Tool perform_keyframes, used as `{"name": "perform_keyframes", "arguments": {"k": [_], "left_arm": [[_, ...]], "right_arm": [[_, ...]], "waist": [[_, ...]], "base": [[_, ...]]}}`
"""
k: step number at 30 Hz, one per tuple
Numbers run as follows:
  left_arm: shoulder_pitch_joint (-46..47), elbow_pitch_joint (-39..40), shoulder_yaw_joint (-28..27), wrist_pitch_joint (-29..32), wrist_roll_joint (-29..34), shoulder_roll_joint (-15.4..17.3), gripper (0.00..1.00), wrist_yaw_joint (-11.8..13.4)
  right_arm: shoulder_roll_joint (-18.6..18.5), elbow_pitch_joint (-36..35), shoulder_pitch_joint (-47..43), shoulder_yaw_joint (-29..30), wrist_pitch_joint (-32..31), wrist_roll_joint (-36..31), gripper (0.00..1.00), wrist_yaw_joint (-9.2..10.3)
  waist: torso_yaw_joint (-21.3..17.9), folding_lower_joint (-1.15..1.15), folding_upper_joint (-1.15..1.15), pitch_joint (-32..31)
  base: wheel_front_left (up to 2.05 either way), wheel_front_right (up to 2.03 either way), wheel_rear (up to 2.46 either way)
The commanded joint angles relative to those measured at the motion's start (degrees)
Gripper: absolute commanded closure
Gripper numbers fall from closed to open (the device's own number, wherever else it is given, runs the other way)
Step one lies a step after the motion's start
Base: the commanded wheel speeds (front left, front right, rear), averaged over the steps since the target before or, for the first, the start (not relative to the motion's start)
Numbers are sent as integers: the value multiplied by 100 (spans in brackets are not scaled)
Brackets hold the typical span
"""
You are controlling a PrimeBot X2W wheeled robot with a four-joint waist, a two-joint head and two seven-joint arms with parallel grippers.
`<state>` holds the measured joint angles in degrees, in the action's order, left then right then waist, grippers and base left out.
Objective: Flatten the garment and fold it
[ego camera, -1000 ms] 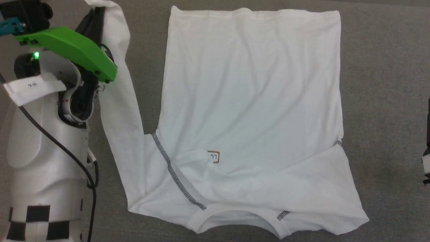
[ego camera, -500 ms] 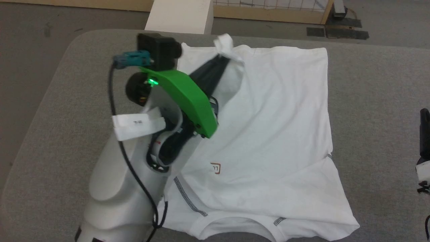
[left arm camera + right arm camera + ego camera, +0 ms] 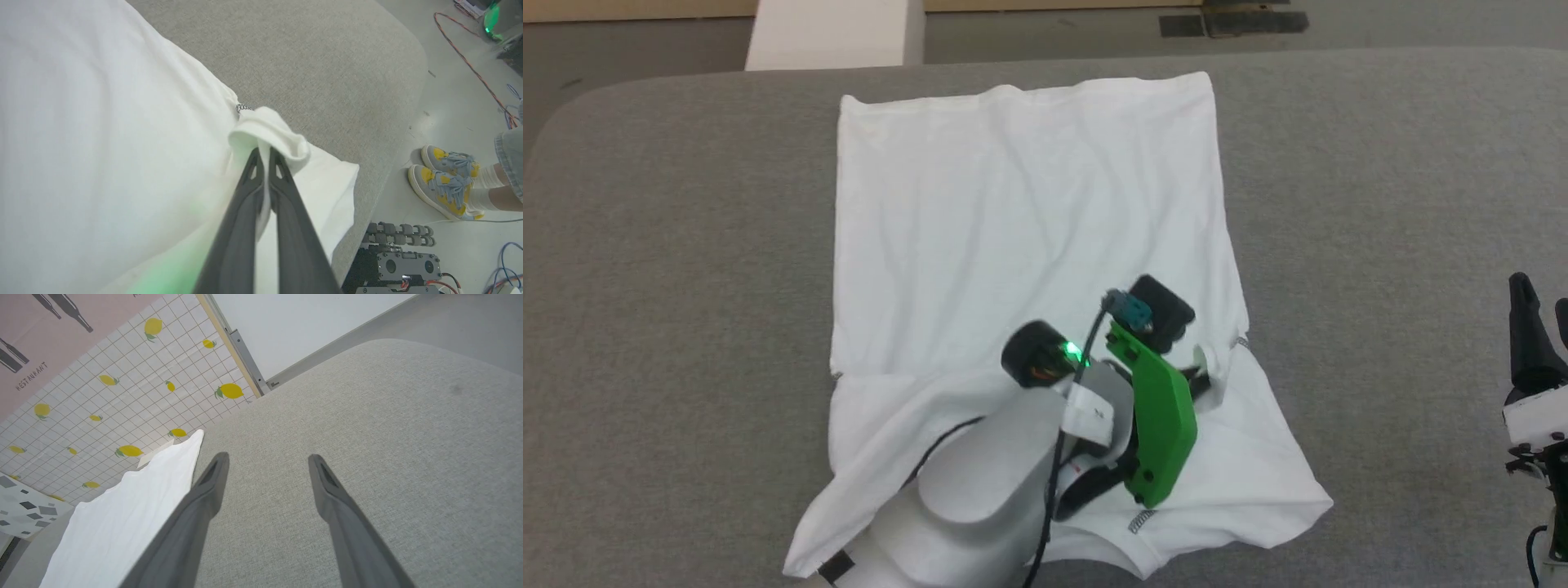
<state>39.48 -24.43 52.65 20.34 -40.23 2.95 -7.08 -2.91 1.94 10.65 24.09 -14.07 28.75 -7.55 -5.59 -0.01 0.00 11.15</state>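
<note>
The garment [image 3: 1021, 212], a white T-shirt, lies on the grey table [image 3: 1380, 163] with its collar toward me. Its left sleeve is pulled across the body to the right. My left gripper [image 3: 1203, 371] is over the shirt's right side, near the right sleeve seam. In the left wrist view my left gripper [image 3: 264, 150] is shut on a bunched fold of the garment [image 3: 102, 143]. My right gripper [image 3: 1543, 322] stands at the table's right side, off the cloth. In the right wrist view my right gripper [image 3: 267, 461] is open over bare table, the garment [image 3: 122, 514] to its left.
A rigid white box [image 3: 833, 33] stands beyond the table's far edge. A person's feet in yellow and grey shoes [image 3: 445, 181] are on the floor past the table's rounded corner, beside cables [image 3: 474, 69] and a dark device [image 3: 396, 261].
My left gripper has carried the held cloth from the far left, up and across the shirt, down to its right side. The head camera has also shifted. The right gripper stays open.
</note>
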Motion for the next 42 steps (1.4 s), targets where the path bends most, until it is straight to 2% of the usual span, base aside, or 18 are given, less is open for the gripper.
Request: {"name": "perform_keyframes", "arguments": {"k": [1, 5, 7, 13, 17, 20, 21, 22, 28, 30, 33, 34, 35, 39, 42], "left_arm": [[70, -120, 135, -26, -83, -5, 100, -39], [72, -416, 535, -36, -336, -6, 100, -39], [56, -561, 602, 20, -508, -6, 0, -36], [294, -463, 503, -50, -1051, -6, 0, 95], [595, -383, 71, -314, -1342, 1, 0, 200], [768, -396, -427, -744, -1476, 177, 0, 270], [844, -406, -900, -1340, -1492, 454, 0, 365], [832, -420, -1053, -1560, -1480, 583, 0, 403], [535, -377, -1721, -3142, -1077, 1361, 0, 654], [311, -292, -2008, -3425, -991, 1551, 0, 752], [-153, 52, -2602, -3525, -753, 1775, 0, 913], [-798, 710, -3417, -3530, -273, 1812, 0, 1090], [-1089, 903, -3661, -3531, -120, 1779, 0, 1120], [-1846, 1535, -4384, -3532, 377, 1554, 0, 1138], [-2134, 1810, -4669, -3533, 615, 1379, 0, 1089]], "right_arm": [[3, 28, -41, 4, 51, 30, 0, 6], [3, 64, -68, 29, 89, 35, 0, 6], [3, 87, -62, 24, 99, 31, 0, 6], [3, 65, -35, -32, 73, -23, 0, 6], [3, -5, -55, -75, 33, -51, 0, 6], [3, -56, -57, -150, -43, -89, 0, 6], [3, -147, -54, -256, -93, -132, 0, 6], [3, -186, -50, -298, -108, -151, 0, 6], [3, -254, 48, -512, -219, -232, 0, 6], [3, -240, 92, -574, -251, -246, 0, 6], [3, -228, 168, -665, -280, -250, 0, 6], [3, -196, 279, -746, -305, -263, 0, 6], [3, -176, 321, -767, -319, -282, 0, 6], [3, -61, 524, -780, -424, -462, 0, 6], [3, 66, 771, -771, -520, -645, 0, 6]], "waist": [[-132, 1, 0, 120], [-109, 1, 0, 146], [-78, 1, 0, 138], [142, 1, 0, 39], [336, 1, 0, -66], [455, 1, 0, -162], [556, 1, 0, -228], [585, 1, 0, -249], [663, 1, 0, -309], [673, 1, 0, -321], [661, 1, 0, -290], [625, 1, 0, -212], [622, 1, 0, -173], [636, 1, 0, 63], [669, 1, 0, 295]], "base": [[0, 0, 0], [0, 0, 0], [0, 0, 0], [0, 0, 0], [0, 0, 0], [0, 0, 0], [0, 0, 0], [0, 0, 0], [0, 0, 0], [0, 0, 0], [0, 0, 0], [0, 0, 0], [0, 0, 0], [0, 0, 0], [0, 0, 0]]}}
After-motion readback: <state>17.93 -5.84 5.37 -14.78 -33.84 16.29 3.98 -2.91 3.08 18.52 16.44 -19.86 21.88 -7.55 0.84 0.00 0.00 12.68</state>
